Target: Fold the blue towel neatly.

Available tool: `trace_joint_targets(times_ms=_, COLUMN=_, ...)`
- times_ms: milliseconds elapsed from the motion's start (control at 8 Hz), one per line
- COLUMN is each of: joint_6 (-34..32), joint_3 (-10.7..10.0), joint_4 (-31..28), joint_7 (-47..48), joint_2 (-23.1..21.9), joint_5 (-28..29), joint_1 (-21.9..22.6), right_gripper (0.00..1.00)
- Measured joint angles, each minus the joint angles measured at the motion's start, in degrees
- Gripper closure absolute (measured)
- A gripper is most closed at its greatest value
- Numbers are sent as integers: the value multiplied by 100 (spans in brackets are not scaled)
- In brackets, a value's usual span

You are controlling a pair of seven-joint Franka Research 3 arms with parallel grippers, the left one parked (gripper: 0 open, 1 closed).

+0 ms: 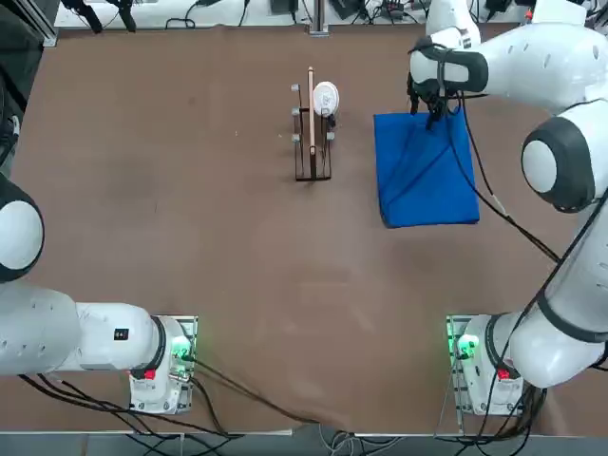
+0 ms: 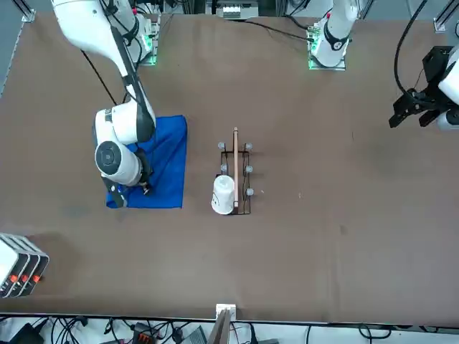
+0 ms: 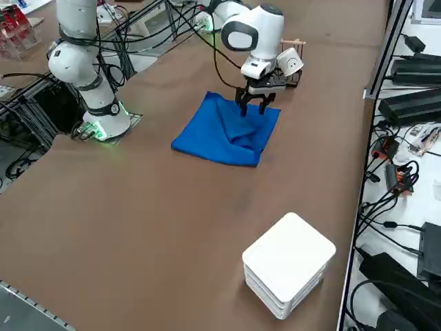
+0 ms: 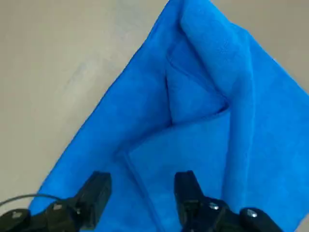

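The blue towel (image 1: 425, 176) (image 2: 163, 168) (image 3: 224, 131) lies flat on the brown table as a folded rectangle, with a creased ridge running across it. No white tag shows on it. My right gripper (image 1: 432, 112) (image 2: 133, 190) (image 3: 253, 105) hovers just over the towel's far edge, the one farthest from the arm's base. In the wrist view the gripper (image 4: 142, 191) is open, its two black fingers (image 4: 96, 191) apart over layered folds of the towel (image 4: 203, 121), with nothing between them.
A dark wire rack (image 1: 312, 142) (image 2: 235, 175) holding a white cup (image 1: 325, 97) (image 2: 224, 193) stands just left of the towel in the top view. A white box (image 3: 289, 272) (image 2: 18, 265) sits near the table's far right corner. Cables and power units line the table's right edge.
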Motion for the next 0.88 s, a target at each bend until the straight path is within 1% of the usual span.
trace_joint_targets(times_ms=375, joint_6=612, joint_3=16, joint_4=-67, joint_7=520, joint_2=292, joint_5=10, joint_1=-15, right_gripper=22)
trace_joint_targets(times_ms=500, joint_6=721, joint_3=26, joint_4=-68, joint_7=600, joint_2=375, joint_5=11, joint_1=2, right_gripper=26)
trace_joint_targets(times_ms=875, joint_6=791, joint_3=37, joint_4=-80, joint_7=644, joint_2=455, joint_5=21, joint_1=12, right_gripper=27)
